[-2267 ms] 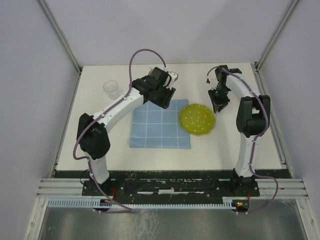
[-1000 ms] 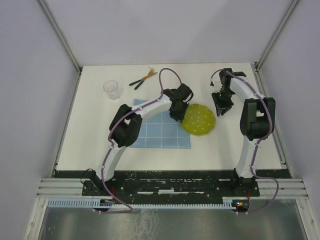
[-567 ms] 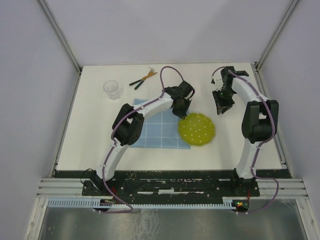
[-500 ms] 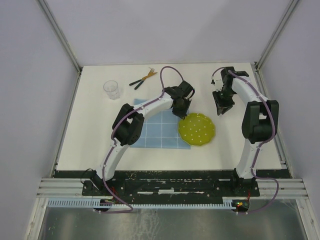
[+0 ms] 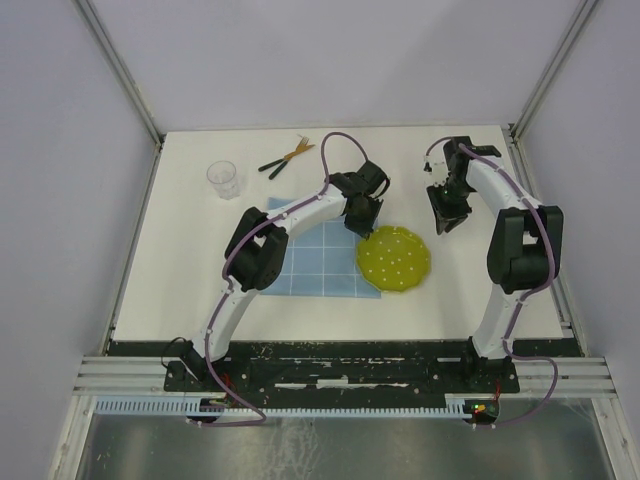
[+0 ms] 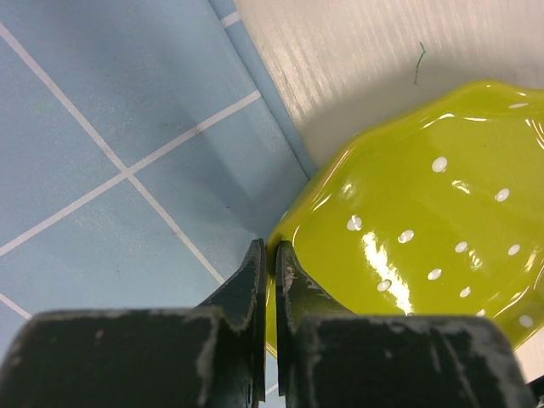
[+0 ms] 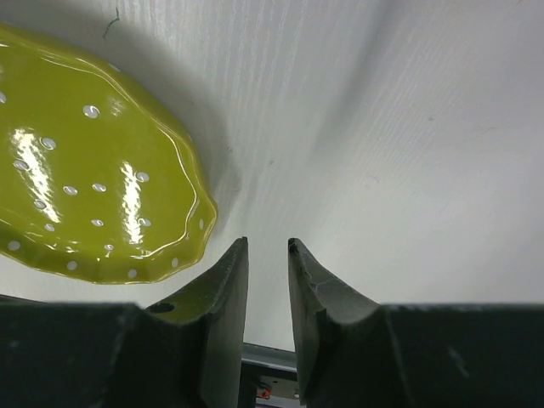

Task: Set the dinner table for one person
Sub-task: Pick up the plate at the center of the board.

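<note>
1. Dinner table (image 5: 480,290): big off-white matte top that fills the floor of the enclosure, with both arm bases along its near edge.
2. Plate (image 5: 394,258): yellow-green with white dots and a scalloped rim. It sits on the table slightly right of centre. Its left edge overlaps the right edge of the cloth (image 5: 310,265).
3. Cloth: light blue with a white grid, flat on the table left of the plate. Part of it is hidden under the left arm.
4. Left gripper (image 5: 362,228): reaches across the cloth to the plate's far-left rim. In the wrist view its fingertips (image 6: 255,255) are pressed almost together, with a thin sliver of the yellow-green rim pinched between them, so it is clamped on the plate.
5. Right gripper (image 5: 447,222): above bare table just right of the plate's far side, not touching the plate. In the wrist view (image 7: 266,246) its jaws stand a narrow gap apart with only tabletop showing between them, so nothing is held.
6. Glass (image 5: 224,179): clear, upright, far left on the table, well apart from the cloth.
7. Utensils (image 5: 285,157): two with dark green handles, lying crossed near the far edge, right of the glass. I can't tell the types at this size.
</note>
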Controlling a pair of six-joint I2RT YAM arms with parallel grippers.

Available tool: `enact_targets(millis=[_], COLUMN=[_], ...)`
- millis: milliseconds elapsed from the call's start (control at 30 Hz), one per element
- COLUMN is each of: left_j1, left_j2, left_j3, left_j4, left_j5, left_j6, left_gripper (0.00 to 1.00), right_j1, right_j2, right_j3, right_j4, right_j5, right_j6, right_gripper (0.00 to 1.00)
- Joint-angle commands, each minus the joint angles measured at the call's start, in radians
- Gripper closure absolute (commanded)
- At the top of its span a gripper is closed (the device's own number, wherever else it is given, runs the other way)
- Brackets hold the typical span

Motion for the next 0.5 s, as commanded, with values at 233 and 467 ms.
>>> enact_targets(millis=[233, 467], left_j1=[0.010, 0.031], left_j2=[-0.148, -0.142], left_j3=[-0.026, -0.040], left_j4=[-0.049, -0.041], left_j5=[0.002, -0.004], left_j6=[0.092, 0.095], left_gripper=[0.97, 0.97], right_j1=[-0.002, 0.002], right_j2=[-0.025, -0.005], right_j3=[-0.012, -0.078], right_j4=[-0.019, 0.008], right_j5=[-0.102, -0.147], right_j6=[0.019, 0.031], right_gripper=[0.67, 0.64])
